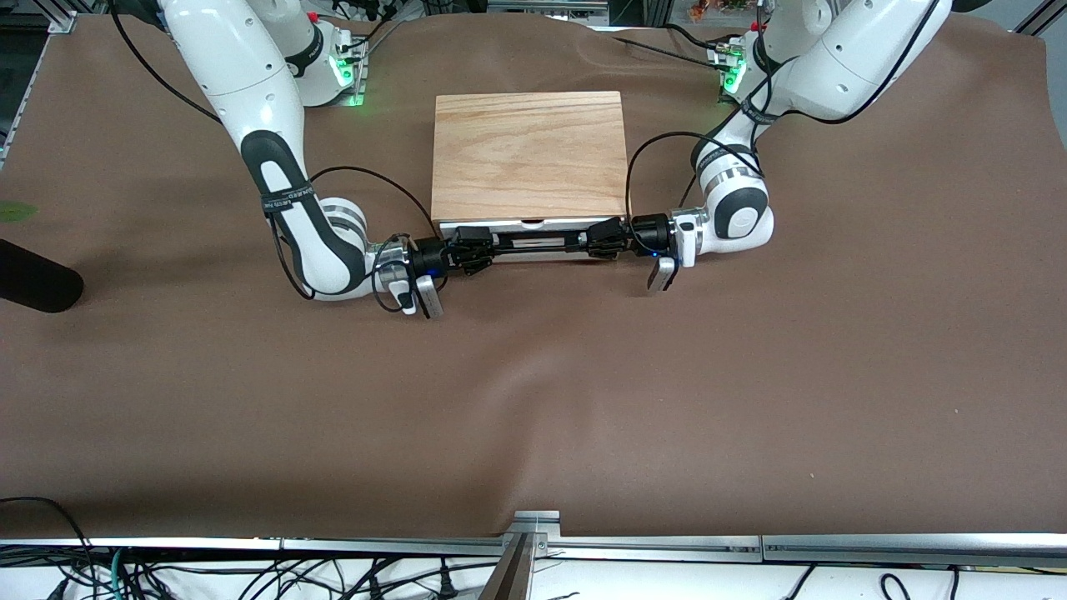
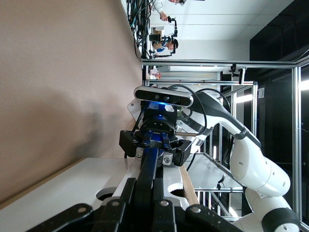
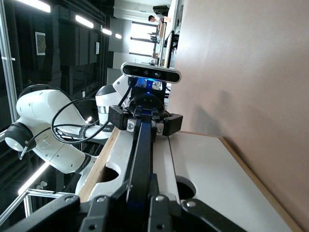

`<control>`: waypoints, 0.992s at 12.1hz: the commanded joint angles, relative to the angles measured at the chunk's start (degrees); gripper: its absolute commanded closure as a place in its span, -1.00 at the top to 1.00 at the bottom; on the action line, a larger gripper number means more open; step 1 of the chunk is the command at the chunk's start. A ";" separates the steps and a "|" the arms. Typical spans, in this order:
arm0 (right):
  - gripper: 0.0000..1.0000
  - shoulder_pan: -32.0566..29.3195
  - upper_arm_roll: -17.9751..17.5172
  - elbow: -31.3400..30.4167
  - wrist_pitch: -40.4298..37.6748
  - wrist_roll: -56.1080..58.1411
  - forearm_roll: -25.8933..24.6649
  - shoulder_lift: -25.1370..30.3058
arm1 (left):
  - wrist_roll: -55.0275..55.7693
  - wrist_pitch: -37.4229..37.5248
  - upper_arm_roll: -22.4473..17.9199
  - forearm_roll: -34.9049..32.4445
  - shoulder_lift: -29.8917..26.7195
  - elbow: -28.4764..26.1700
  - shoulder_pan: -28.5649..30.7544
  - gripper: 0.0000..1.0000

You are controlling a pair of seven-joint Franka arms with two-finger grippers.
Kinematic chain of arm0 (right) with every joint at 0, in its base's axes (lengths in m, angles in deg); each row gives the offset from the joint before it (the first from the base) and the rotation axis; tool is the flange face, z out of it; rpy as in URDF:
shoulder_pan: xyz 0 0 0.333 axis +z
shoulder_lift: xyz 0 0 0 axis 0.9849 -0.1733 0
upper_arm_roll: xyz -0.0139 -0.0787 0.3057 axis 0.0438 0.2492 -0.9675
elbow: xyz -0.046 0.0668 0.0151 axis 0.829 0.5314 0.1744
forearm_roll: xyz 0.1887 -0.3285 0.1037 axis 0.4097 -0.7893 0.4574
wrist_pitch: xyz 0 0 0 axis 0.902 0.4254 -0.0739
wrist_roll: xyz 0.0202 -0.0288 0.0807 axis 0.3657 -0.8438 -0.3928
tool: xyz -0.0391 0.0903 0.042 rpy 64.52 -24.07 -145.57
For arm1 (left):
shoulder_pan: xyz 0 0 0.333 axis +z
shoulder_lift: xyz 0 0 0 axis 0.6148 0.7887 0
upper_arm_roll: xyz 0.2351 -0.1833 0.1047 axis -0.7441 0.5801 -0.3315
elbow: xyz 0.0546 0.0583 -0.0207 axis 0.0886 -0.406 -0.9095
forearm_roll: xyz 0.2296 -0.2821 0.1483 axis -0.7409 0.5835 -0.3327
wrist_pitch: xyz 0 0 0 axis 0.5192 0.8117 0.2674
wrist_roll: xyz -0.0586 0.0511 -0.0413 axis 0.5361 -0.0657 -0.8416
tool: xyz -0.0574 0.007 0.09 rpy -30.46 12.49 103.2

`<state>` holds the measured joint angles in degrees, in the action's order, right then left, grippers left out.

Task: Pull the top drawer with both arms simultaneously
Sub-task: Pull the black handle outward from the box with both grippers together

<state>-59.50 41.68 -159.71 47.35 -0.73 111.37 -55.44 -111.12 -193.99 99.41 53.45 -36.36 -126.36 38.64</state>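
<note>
1. The wooden cabinet (image 1: 529, 154) sits mid-bench on the brown cloth (image 1: 533, 400), between the two arm bases; its white front faces the front camera.
2. The top drawer (image 1: 533, 227) shows as a narrow white strip just under the cabinet's wooden top, with a small semicircular notch at its upper edge. Its long black handle (image 1: 533, 243) runs along the front.
3. The left end effector (image 1: 602, 240) lies level in front of the drawer, at the handle's end toward the left arm's side, fingers pressed together on the handle.
4. The right end effector (image 1: 473, 250) does likewise at the handle's other end, pinching the bar.
5. In the left wrist view the handle (image 2: 147, 179) runs straight to the right end effector (image 2: 155, 147); the right wrist view mirrors this, with the left end effector (image 3: 144, 123) at the bar's end.
6. A dark rounded object (image 1: 33, 285) lies on the cloth at the right arm's end of the bench, well apart from the cabinet.
7. Loose cables (image 1: 250, 575) trail below the bench edge nearest the front camera.
</note>
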 commanded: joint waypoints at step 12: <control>-0.88 -4.88 1.72 15.03 1.47 -8.75 2.79 -6.49 | 6.80 -3.25 -4.69 -3.73 2.98 2.77 -1.67 -1.00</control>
<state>-60.32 41.81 -153.07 46.24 -4.77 109.85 -59.41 -106.59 -194.00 97.00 52.34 -34.70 -122.38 37.14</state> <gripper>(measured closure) 0.863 0.815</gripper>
